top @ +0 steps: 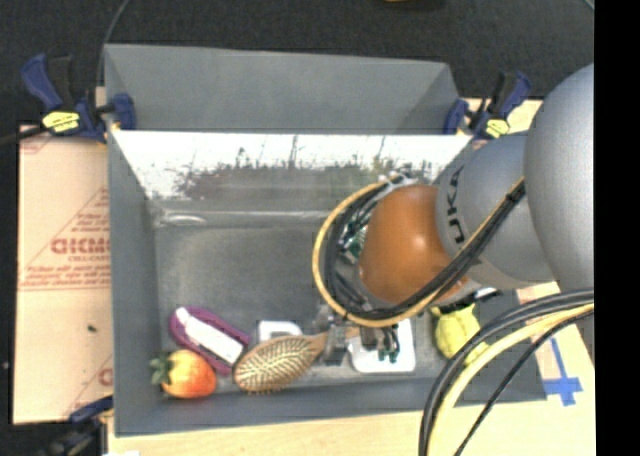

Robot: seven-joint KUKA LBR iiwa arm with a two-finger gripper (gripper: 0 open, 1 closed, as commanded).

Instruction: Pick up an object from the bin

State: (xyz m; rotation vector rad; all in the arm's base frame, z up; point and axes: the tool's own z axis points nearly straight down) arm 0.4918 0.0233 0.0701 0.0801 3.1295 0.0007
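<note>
The gripper (341, 336) sits low by the bin's (135, 294) near wall, at the handle end of a wooden hairbrush (272, 363); open or closed, I cannot tell. The arm (500, 214) above shows the letters "UKA"

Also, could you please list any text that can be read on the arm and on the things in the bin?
"UKA": black letters running along the grey arm link; anything before them is hidden.
White flat pack at the bin's front: dark marks, too small to read.
Wooden hairbrush, purple and white item, strawberry toy: no text to be seen.
</note>
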